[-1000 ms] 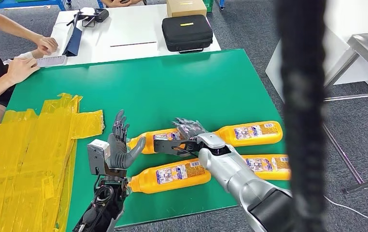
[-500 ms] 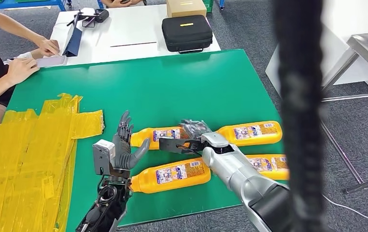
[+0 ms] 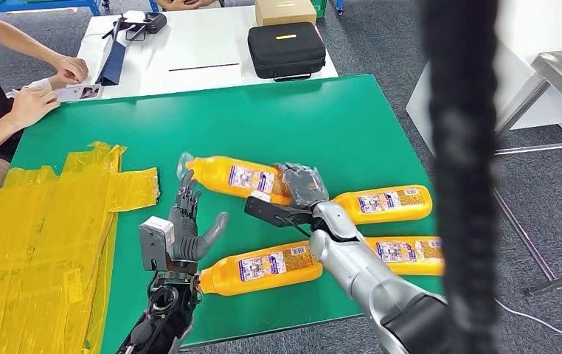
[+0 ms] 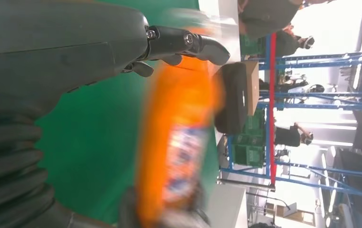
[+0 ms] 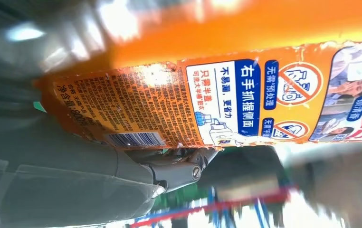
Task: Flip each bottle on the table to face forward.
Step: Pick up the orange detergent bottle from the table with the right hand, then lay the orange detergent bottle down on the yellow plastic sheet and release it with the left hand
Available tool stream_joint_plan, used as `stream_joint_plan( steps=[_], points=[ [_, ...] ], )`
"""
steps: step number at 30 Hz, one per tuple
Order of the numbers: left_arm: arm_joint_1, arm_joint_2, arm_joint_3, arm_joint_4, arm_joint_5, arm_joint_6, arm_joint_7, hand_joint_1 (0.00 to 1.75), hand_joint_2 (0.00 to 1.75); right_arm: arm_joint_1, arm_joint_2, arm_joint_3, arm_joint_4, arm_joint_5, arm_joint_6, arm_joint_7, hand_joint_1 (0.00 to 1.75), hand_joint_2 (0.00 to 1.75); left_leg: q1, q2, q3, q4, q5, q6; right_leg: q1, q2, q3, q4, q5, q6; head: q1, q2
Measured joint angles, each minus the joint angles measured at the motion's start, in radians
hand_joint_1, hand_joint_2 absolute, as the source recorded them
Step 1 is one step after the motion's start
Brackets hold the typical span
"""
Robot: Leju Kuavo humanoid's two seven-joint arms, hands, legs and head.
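Note:
My right hand point(image 3: 302, 188) grips the base end of an orange bottle point(image 3: 234, 176) and holds it lifted above the green table point(image 3: 263, 118), its clear cap toward the left. The right wrist view shows that bottle's back label point(image 5: 245, 102) close up against the hand point(image 5: 74, 161). My left hand point(image 3: 186, 227) stands open and upright just below the lifted bottle's neck, touching nothing; in the left wrist view its fingers point(image 4: 188, 42) spread beside the blurred bottle point(image 4: 179, 137). Three more orange bottles lie flat: one near the front point(image 3: 262, 267), one at right point(image 3: 386, 202), one behind my right arm point(image 3: 408, 253).
Crumpled yellow tape point(image 3: 49, 221) covers the table's left side. A person's hands point(image 3: 31, 103) rest at the far left corner. A white table behind carries a black case point(image 3: 285, 49) and a cardboard box point(image 3: 284, 10). A dark vertical post point(image 3: 461, 177) blocks the right.
My right hand has raised the bottle off the table and swung its cap end up and away to the left. My left hand shifted slightly and stayed open.

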Motion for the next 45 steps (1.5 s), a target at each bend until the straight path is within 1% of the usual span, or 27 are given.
stream_joint_plan(
  steps=[2,4,6,10,13,16,19,23,27,29,31,34,37,39,45],
  points=[
    [0.004,0.0,0.0,-0.012,-0.004,0.004,-0.002,0.0,1.75,0.027,0.0,-0.037,-0.047,-0.059,-0.063,-0.06,1.75,1.75,0.0,0.0,0.0,0.0,0.0,0.0,0.0,0.0,0.0,0.0,0.0,0.0,0.0,0.0],
    [0.007,0.0,0.0,-0.021,-0.006,0.006,-0.003,0.0,1.75,0.048,-0.001,-0.068,-0.088,-0.092,-0.09,-0.094,1.75,1.75,0.0,0.0,0.0,0.0,0.0,0.0,0.0,0.0,0.0,0.0,0.0,0.0,0.0,0.0],
    [0.012,0.001,0.0,-0.032,-0.009,0.004,-0.005,0.0,1.75,0.075,-0.001,-0.101,-0.133,-0.114,-0.108,-0.13,1.75,1.75,0.0,0.0,0.0,0.0,0.0,0.0,0.0,0.0,0.0,0.0,0.0,0.0,0.0,0.0],
    [0.032,0.006,-0.01,-0.095,-0.02,-0.008,-0.007,0.0,1.75,0.146,0.014,-0.215,-0.245,-0.183,-0.127,-0.236,1.75,1.75,0.0,-0.001,0.0,0.0,0.0,0.0,0.0,0.0,0.0,0.0,0.0,0.0,0.0,0.0],
    [0.045,0.016,-0.023,-0.171,-0.012,-0.048,0.031,0.0,1.75,0.198,0.023,-0.281,-0.319,-0.27,-0.128,-0.276,1.75,1.75,0.0,-0.001,-0.001,0.0,0.0,0.0,0.0,-0.001,0.0,0.0,0.0,0.0,0.0,0.0],
    [0.044,0.027,-0.03,-0.23,0.009,-0.111,0.086,0.0,1.75,0.239,0.027,-0.3,-0.373,-0.339,-0.126,-0.301,1.75,1.75,0.0,-0.001,-0.001,0.0,-0.001,0.0,0.0,-0.001,-0.001,0.0,0.0,0.0,0.0,0.0],
    [0.027,0.037,-0.044,-0.27,0.022,-0.178,0.136,0.0,1.75,0.262,0.038,-0.296,-0.41,-0.373,-0.111,-0.316,1.75,1.75,0.0,0.0,-0.001,0.0,0.0,0.0,0.0,-0.001,-0.001,0.0,0.0,0.0,0.0,0.0],
    [-0.002,0.043,-0.06,-0.304,0.019,-0.202,0.162,0.0,1.75,0.277,0.051,-0.266,-0.439,-0.393,-0.084,-0.319,1.75,1.75,0.0,0.0,-0.001,0.0,0.0,0.0,0.0,-0.001,-0.001,0.0,0.0,0.0,0.0,0.0],
    [-0.022,0.046,-0.074,-0.332,0.015,-0.201,0.167,0.0,1.75,0.284,0.059,-0.217,-0.46,-0.417,-0.022,-0.312,1.75,1.75,0.0,0.0,-0.001,0.0,0.0,0.0,0.0,-0.001,-0.001,0.0,0.0,0.0,0.0,0.0],
    [-0.029,0.047,-0.078,-0.342,0.014,-0.198,0.168,0.0,1.75,0.285,0.061,-0.195,-0.467,-0.442,0.027,-0.312,1.75,1.75,0.0,0.0,-0.001,0.0,0.0,0.0,0.0,-0.001,-0.001,0.0,0.0,0.0,0.0,0.0],
    [-0.035,0.049,-0.084,-0.349,0.012,-0.193,0.168,0.0,1.75,0.287,0.062,-0.171,-0.475,-0.485,0.109,-0.316,1.75,1.75,0.0,-0.001,-0.001,0.0,0.0,0.0,0.0,-0.001,-0.001,0.0,0.0,0.0,0.0,0.0],
    [-0.043,0.053,-0.093,-0.352,0.012,-0.186,0.165,0.0,1.75,0.29,0.061,-0.132,-0.489,-0.565,0.268,-0.324,1.75,1.75,0.0,-0.001,-0.001,0.0,0.0,0.0,0.0,-0.001,-0.001,0.0,0.0,0.0,0.0,0.0],
    [-0.047,0.056,-0.095,-0.352,0.013,-0.18,0.16,0.0,1.75,0.292,0.056,-0.103,-0.5,-0.617,0.388,-0.334,1.75,1.75,0.0,-0.001,-0.001,0.0,0.0,0.0,0.0,-0.001,-0.001,0.0,0.0,0.0,0.0,0.0],
    [-0.048,0.058,-0.095,-0.352,0.013,-0.178,0.158,0.0,1.75,0.294,0.052,-0.087,-0.506,-0.634,0.429,-0.339,1.75,1.75,0.0,-0.001,-0.001,0.0,0.0,0.0,0.0,-0.001,-0.001,0.0,0.0,0.0,0.0,0.0],
    [-0.049,0.061,-0.097,-0.352,0.019,-0.168,0.152,0.0,1.75,0.297,0.038,-0.053,-0.528,-0.64,0.486,-0.361,1.75,1.75,0.0,-0.001,-0.001,0.0,0.0,0.0,0.0,-0.001,-0.001,0.0,0.0,0.0,0.0,0.0]
  ],
)
